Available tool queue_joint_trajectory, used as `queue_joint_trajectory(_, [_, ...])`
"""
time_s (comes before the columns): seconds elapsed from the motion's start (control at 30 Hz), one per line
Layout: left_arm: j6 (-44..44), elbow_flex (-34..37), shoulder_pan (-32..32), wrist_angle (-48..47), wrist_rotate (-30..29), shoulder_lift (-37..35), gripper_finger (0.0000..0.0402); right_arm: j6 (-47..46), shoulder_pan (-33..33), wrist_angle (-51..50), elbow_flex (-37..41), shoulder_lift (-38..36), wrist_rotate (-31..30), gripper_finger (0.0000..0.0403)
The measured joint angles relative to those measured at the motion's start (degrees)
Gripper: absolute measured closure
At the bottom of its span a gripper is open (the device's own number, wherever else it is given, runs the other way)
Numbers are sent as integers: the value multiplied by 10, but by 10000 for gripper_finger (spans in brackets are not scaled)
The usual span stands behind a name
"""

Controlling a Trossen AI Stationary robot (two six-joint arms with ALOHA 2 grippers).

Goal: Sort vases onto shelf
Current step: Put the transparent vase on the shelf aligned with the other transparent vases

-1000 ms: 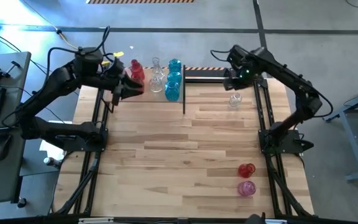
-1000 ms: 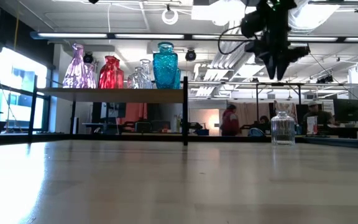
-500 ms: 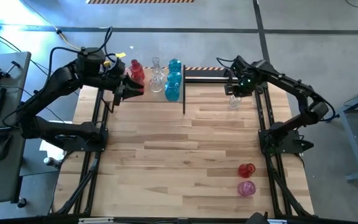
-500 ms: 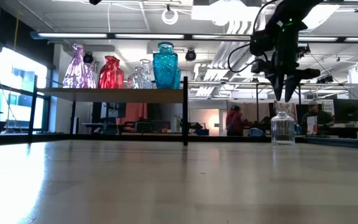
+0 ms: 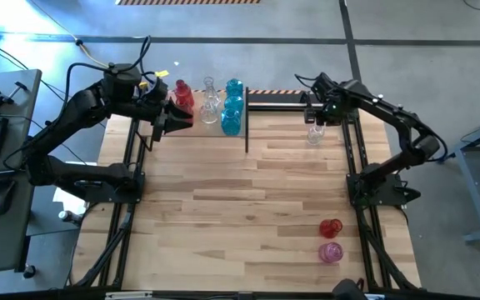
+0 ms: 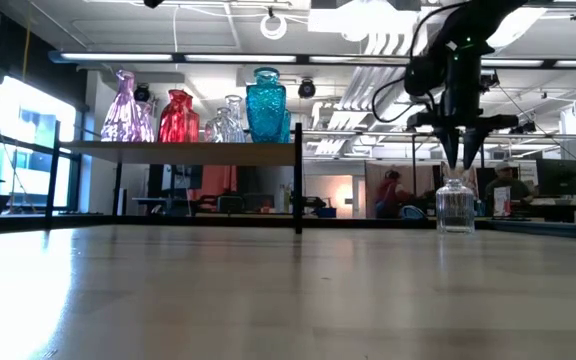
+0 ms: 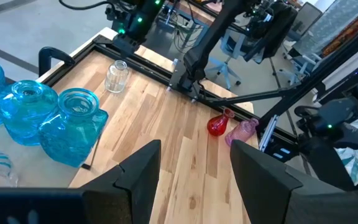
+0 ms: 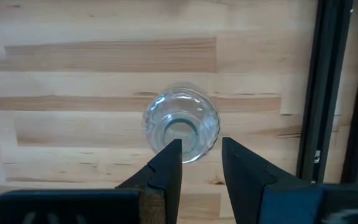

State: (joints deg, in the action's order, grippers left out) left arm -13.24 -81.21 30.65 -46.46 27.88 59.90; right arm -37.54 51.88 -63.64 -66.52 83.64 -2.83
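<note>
From above: right gripper [image 5: 315, 122] hangs right over the clear vase [image 5: 314, 135], which stands alone on the table [image 5: 248, 192] near its far right corner, well apart from the shelf [image 5: 223, 127]. The left gripper [image 5: 170, 119] just waits at the shelf's near edge, next to the red vases [image 5: 182, 97]. Two more, a red vase [image 5: 331, 227] and a pink vase [image 5: 330, 252], sit well in front of the right gripper, toward the table's near edge.

Low view: the right gripper [image 6: 461, 160] points straight down, tips just above the clear vase's [image 6: 455, 206] mouth, not touching as far as I can tell. The shelf [image 6: 183, 147] off to its side already holds purple, red, clear and teal vases.

Left wrist: the left gripper [image 7: 194, 171] is empty, fingers apart. Teal vases [image 7: 48, 121] are just beside it; the clear vase [image 7: 116, 76] is far across the table under the other arm.

Right wrist: looking straight down, the right gripper [image 8: 199, 163] has its two fingers [image 8: 166, 165] parted a little and empty. The clear vase's [image 8: 181, 126] mouth lies just ahead of the tips, slightly off to one side of the gap.

So I'd say we're at the reach-for-the-clear-vase step. Next move probably needs a small nudge to centre on the neck, then drop so the fingers straddle it (or one goes inside the rim), then squeeze. Glass and narrow, so an off-centre descent could tip it.
</note>
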Motion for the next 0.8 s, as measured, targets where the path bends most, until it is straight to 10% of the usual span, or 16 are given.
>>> queue_joint_trajectory(0.8, [12,0,0,0,-36,0,216,6,-3,-1,0,74,-7,319])
